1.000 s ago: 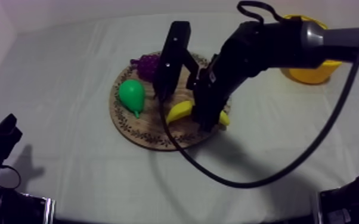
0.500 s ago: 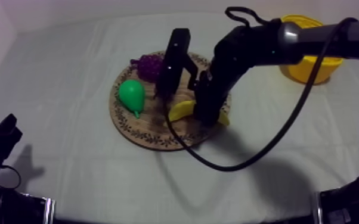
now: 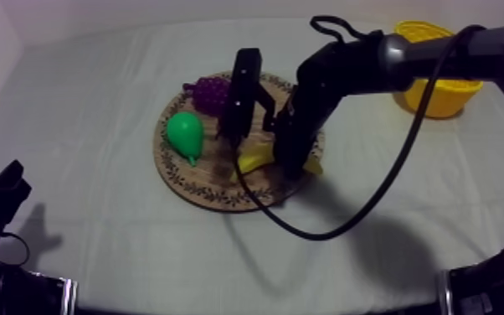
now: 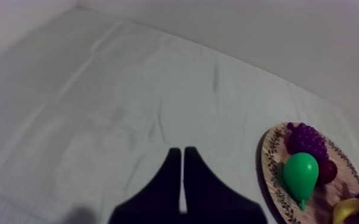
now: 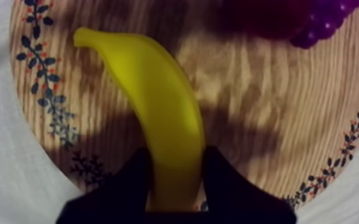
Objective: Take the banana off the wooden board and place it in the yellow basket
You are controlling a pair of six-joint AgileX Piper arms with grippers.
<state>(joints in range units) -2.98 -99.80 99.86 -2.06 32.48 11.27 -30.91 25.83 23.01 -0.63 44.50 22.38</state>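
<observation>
The yellow banana point(image 5: 158, 113) lies on the round wooden board point(image 5: 259, 119), and the two black fingers of my right gripper point(image 5: 175, 182) press against its sides around the middle, shut on it. From above, the right gripper point(image 3: 290, 159) reaches down over the banana point(image 3: 254, 157) at the right part of the board point(image 3: 213, 188), and the arm hides the fruit's middle. The yellow basket point(image 3: 436, 75) stands at the far right. My left gripper point(image 4: 183, 179) rests shut over bare cloth, low at the left point(image 3: 0, 197).
A green pear point(image 3: 186, 134) and purple grapes point(image 3: 209, 90) share the board's left and back. Beside the pear point(image 4: 301, 173) and grapes point(image 4: 306, 138), a small red fruit point(image 4: 328, 171) sits on the board point(image 4: 271, 173). Open cloth lies between board and basket.
My right arm has drawn in slightly leftward and settled lower on the banana. Banana, board and left arm have stayed where they were.
</observation>
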